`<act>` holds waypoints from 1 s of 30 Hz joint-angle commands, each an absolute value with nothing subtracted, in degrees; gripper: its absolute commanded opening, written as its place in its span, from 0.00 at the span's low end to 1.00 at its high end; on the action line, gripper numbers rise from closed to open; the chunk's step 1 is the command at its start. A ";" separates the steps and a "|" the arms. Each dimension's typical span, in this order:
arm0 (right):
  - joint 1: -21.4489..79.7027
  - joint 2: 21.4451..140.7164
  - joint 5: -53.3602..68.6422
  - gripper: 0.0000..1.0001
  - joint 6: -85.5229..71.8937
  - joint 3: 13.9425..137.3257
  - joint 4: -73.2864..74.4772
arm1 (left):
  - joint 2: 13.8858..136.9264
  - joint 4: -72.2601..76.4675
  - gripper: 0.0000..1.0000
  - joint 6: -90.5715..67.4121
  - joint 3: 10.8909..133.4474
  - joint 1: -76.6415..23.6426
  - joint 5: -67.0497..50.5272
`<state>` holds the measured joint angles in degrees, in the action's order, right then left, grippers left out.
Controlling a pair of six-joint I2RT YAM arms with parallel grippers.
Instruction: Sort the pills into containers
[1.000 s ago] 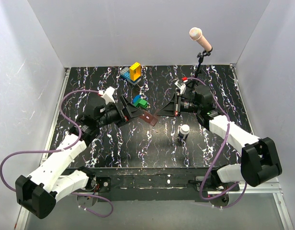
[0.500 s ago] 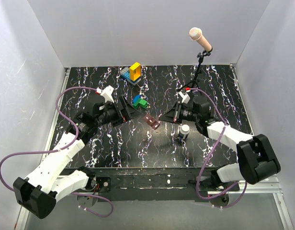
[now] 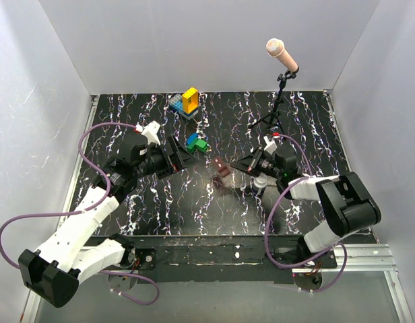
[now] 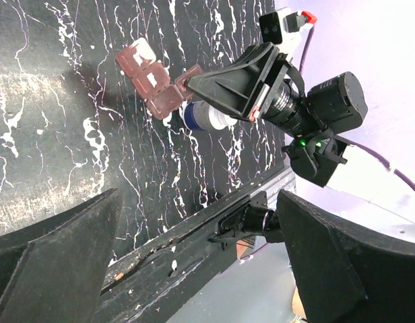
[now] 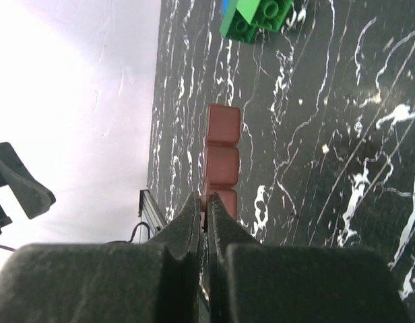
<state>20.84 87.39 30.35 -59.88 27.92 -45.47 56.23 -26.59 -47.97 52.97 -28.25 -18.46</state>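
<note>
Gripping pill box (image 5: 221,158) by one short end with right jaws, pinched almost flat together on the thin edge, leaving the remaining cells cantilevered. Held up off the counter (image 3: 160,202) mid-workspace between both arms, just beside the white-capped bottle (image 3: 259,183) and near the green block (image 3: 201,144). Judging by looks: light, stiff thin plastic, slick, prone to pivoting or popping out of an end pinch. Better taken across the long sides near the middle, or set flat on the counter before loading. Cannot tell whether lids are open or pills inside. Reaching from the right with a low, tightly folded arm, wrist aimed left. Reaching from the left with a stretched arm, wrist aimed at the box, left jaws spread wide and empty, apart from it.
</note>
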 commanded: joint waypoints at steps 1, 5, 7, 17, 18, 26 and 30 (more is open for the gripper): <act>18.64 91.83 30.14 0.01 -61.34 28.39 -57.46 | 54.75 -25.84 0.98 -47.20 52.65 -28.30 -18.90; 16.27 97.19 32.78 0.01 -63.10 29.97 -61.51 | 54.84 -25.66 0.98 -47.02 52.65 -28.30 -19.16; 14.68 99.48 34.71 0.01 -64.94 30.58 -64.94 | 54.76 -25.66 0.98 -47.02 52.73 -28.30 -19.33; 10.99 102.30 37.00 0.01 -63.11 32.70 -64.07 | 54.40 -25.40 0.98 -47.28 52.29 -28.30 -19.34; 10.64 102.57 37.18 0.01 -63.02 32.52 -64.59 | 54.40 -25.40 0.98 -47.29 52.29 -28.30 -19.42; 9.23 106.17 38.32 0.01 -60.91 33.40 -64.17 | 54.23 -24.79 0.98 -47.46 52.12 -28.30 -20.04; 9.23 108.98 39.64 0.01 -60.21 34.71 -62.75 | 53.70 -24.79 0.98 -47.64 51.86 -28.30 -19.86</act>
